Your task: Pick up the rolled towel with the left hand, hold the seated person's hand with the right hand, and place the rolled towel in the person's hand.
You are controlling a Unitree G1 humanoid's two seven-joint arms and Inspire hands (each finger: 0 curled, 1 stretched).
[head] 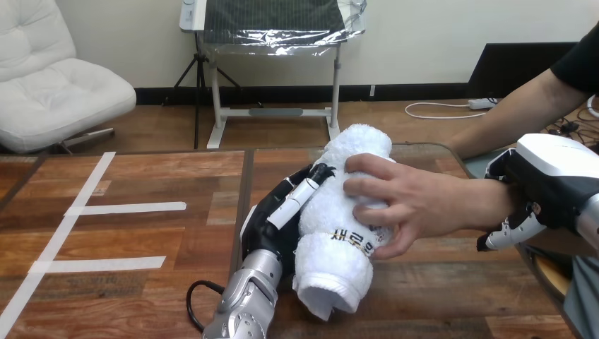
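A white rolled towel [330,244] stands tilted over the middle of the wooden table [438,296]. My left hand [272,220] is at the towel's left side, shut on it, with fingers [304,194] lying across the roll. The person's hand [417,201] reaches in from the right and wraps its fingers and thumb round the same towel. My right hand [547,176] sits at the person's wrist: its white back lies above the wrist and its curled fingers [508,232] show beneath it, so it grips the wrist.
White tape strips [127,207] mark the table's left half. A seam [244,191] runs down the tabletop just left of my left hand. The person's forearm [523,106] crosses the far right corner.
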